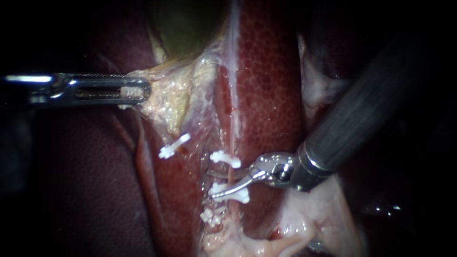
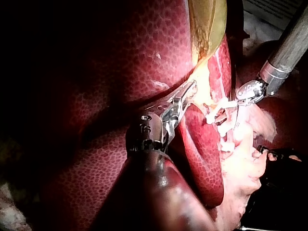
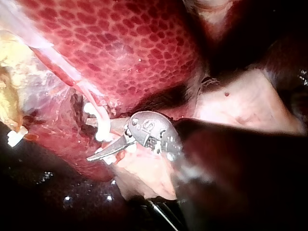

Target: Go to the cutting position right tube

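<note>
The right tube point(image 1: 230, 180) runs down the liver point(image 1: 269, 85) as a thin pink strand. It carries white clips, one above point(image 1: 224, 158) and one below point(image 1: 234, 193) my right instrument point(image 1: 216, 182). That instrument's two thin blades stand open and straddle the tube between those clips. The right wrist view shows one blade point(image 3: 108, 149) just beyond the tube point(image 3: 98, 115). My left instrument point(image 1: 135, 90) is shut on yellowish gallbladder tissue point(image 1: 164, 97) and holds it to the left; it also shows in the left wrist view point(image 2: 185, 98).
A further white clip point(image 1: 173, 145) sits on the left tube. More clips point(image 1: 212, 216) lie lower on the right tube. The green gallbladder point(image 1: 185, 24) is at the top. Pale fatty tissue point(image 1: 314, 219) lies under my right instrument's shaft.
</note>
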`<state>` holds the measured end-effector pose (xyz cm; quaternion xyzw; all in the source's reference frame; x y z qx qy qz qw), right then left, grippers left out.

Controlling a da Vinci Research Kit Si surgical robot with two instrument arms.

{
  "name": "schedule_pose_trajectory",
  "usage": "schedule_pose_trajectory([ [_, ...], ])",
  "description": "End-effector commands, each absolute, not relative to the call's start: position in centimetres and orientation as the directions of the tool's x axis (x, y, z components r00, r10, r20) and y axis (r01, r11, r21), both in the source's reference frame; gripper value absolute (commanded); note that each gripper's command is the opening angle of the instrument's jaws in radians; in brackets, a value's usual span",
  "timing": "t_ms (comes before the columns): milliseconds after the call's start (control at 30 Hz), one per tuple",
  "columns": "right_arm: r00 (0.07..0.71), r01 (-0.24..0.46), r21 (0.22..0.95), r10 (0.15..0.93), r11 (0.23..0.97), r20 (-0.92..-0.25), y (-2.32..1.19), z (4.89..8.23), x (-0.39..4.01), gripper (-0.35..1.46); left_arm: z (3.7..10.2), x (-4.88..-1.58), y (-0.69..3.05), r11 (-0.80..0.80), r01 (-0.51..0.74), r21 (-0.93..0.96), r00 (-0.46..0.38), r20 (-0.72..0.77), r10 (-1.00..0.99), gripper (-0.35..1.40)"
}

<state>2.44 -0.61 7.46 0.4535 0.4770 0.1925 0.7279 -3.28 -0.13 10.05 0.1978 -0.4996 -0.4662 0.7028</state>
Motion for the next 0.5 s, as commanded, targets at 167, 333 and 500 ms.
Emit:
schedule_pose_trajectory([
  [167, 0.470, 0.159, 0.848, 0.717, 0.505, -0.515, -0.62, 7.39, 2.44, 0.96, 10.05, -3.28, -0.13, 0.487, 0.457, 0.744, 0.066, 0.518, -0.853, -0.35],
  [333, 0.465, 0.169, 0.848, 0.718, 0.502, -0.518, -0.64, 7.37, 2.45, 0.94, 10.05, -3.28, -0.13, 0.487, 0.457, 0.744, 0.066, 0.518, -0.853, -0.35],
  [500, 0.467, 0.168, 0.851, 0.720, 0.498, -0.513, -0.64, 7.37, 2.45, 0.93, 10.05, -3.28, -0.13, 0.487, 0.457, 0.744, 0.066, 0.518, -0.853, -0.35],
])
